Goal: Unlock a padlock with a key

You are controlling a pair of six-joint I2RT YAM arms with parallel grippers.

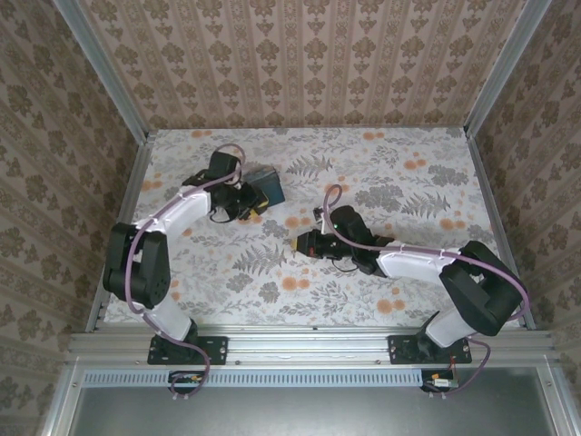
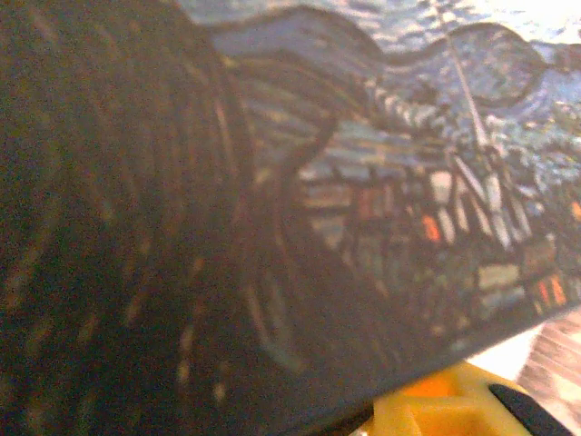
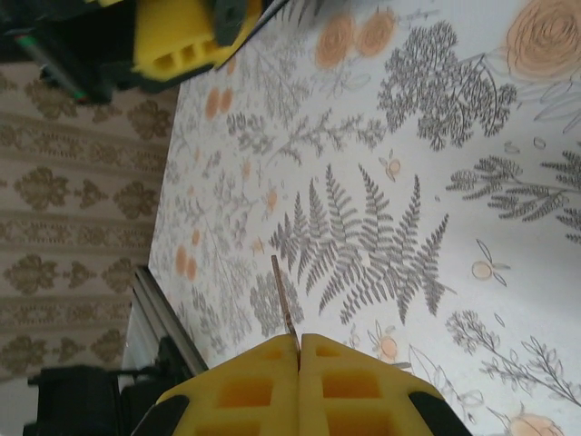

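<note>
Our left gripper [image 1: 254,203] reaches forward over the table; our right gripper [image 1: 303,243] points left, its pads pinching the key [image 3: 283,304].

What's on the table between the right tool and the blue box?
Nothing; the top view shows bare flowered table between right tool and blue box.

Fern-and-flower tablecloth [image 1: 272,268], damask wallpaper walls [image 1: 300,54], blue painting-print box [image 1: 268,184] left of centre.
</note>
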